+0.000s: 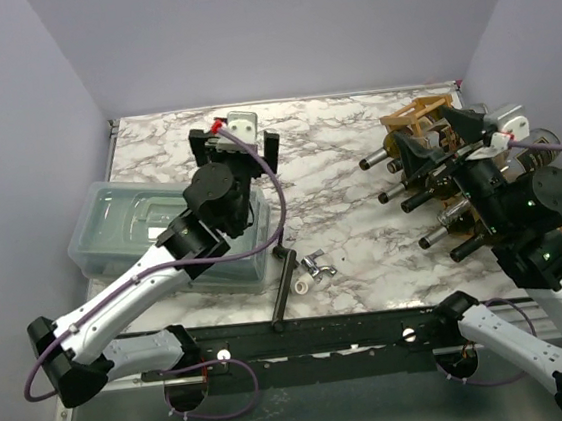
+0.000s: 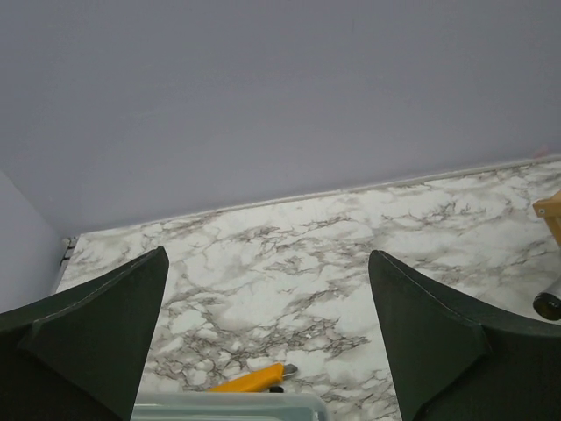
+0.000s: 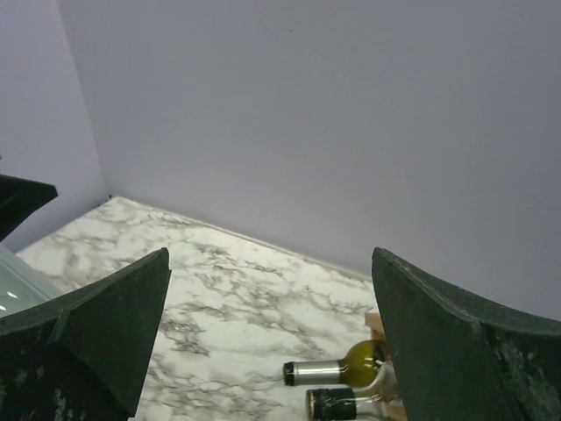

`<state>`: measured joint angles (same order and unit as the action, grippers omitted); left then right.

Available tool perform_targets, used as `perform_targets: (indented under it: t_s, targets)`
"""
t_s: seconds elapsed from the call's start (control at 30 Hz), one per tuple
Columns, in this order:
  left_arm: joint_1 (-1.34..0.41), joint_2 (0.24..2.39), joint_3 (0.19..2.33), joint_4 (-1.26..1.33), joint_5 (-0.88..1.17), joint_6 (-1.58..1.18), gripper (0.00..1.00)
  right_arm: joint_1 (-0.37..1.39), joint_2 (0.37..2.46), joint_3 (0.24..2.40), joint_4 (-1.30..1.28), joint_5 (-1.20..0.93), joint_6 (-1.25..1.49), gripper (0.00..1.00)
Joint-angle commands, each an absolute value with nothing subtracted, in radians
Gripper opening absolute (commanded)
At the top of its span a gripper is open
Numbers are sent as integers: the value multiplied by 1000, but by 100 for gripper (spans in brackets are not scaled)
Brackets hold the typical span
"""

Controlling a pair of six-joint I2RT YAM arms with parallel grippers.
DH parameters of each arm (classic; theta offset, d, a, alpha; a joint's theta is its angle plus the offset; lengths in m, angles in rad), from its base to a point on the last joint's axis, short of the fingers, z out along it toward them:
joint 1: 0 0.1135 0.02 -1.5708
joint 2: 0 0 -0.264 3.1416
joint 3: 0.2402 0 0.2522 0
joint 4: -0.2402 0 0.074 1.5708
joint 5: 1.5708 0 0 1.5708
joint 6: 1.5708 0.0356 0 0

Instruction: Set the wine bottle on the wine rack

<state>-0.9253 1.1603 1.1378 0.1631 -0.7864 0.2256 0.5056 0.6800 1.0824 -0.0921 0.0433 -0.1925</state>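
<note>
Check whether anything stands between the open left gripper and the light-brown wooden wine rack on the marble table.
Nothing visible does. Between the left gripper and the light-brown wooden wine rack lies only bare marble table. Dark bottle necks stick out of the rack's left side, toward that gripper.

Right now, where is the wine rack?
In the top view the wine rack sits at the far right of the table, partly under the right arm, with bottle necks poking out toward the left.

no readable txt, brands or nos. in any view, wine bottles (image 3: 346, 370) too small to read
</note>
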Motion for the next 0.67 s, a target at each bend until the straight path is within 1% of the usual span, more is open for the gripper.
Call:
perform_targets:
  t_s: [0.0,0.1,0.2,0.4,0.57,0.63]
  targets:
    - [-927,1044,1232,-62,-821,48,99,512,673,1152,-157,234,88,100]
    - [-927,997,1280,-166,-809,5,99,511,658,1192,-158,283,94,100]
    - [-927,948,1312,-220,-813,-37,99,511,615,1190,-119,283,62,100]
    - [-927,852,1346,-232,-858,-30,99,511,586,1204,-99,329,58,100]
    - [-927,831,1384,-233,-893,34,99,512,553,1177,-53,325,51,100]
    - [-927,826,1394,-235,-894,38,99,512,563,1192,-70,376,77,100]
